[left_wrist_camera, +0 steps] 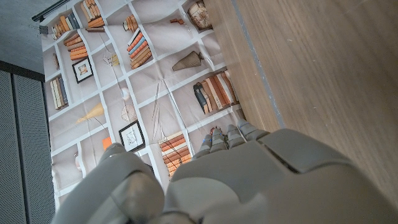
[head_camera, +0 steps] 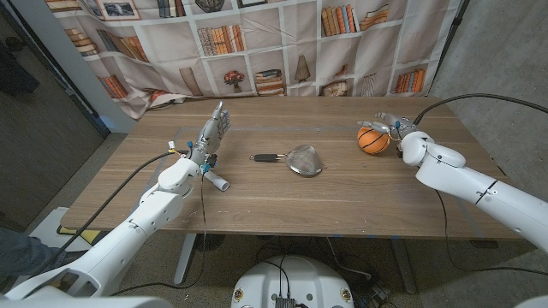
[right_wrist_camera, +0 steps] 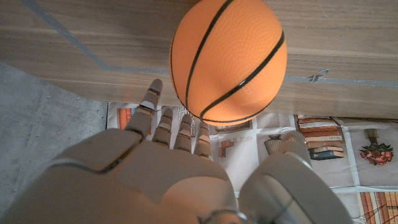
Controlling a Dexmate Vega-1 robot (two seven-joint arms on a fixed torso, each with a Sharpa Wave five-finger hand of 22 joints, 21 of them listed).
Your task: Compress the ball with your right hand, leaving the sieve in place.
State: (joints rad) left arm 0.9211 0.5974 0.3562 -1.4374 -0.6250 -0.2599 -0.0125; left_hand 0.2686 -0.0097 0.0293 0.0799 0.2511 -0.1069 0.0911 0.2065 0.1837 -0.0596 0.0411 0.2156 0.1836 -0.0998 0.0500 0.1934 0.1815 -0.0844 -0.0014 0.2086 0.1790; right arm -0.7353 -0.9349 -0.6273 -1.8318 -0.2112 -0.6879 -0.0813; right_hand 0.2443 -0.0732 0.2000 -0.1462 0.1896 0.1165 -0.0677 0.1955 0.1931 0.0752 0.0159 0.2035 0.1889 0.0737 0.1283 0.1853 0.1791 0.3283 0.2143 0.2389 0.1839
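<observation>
From the right wrist, right robot hand (right_wrist_camera: 180,168) fingers flank the ball (right_wrist_camera: 228,59).

ball (head_camera: 372,139) partly behind right hand (head_camera: 391,125), contact unclear

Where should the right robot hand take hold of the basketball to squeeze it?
Wrap the right robot hand around the ball's round middle, coming from its right and far side where the fingers already reach, thumb opposite. The sieve sits well apart, so it shouldn't be disturbed.
</observation>
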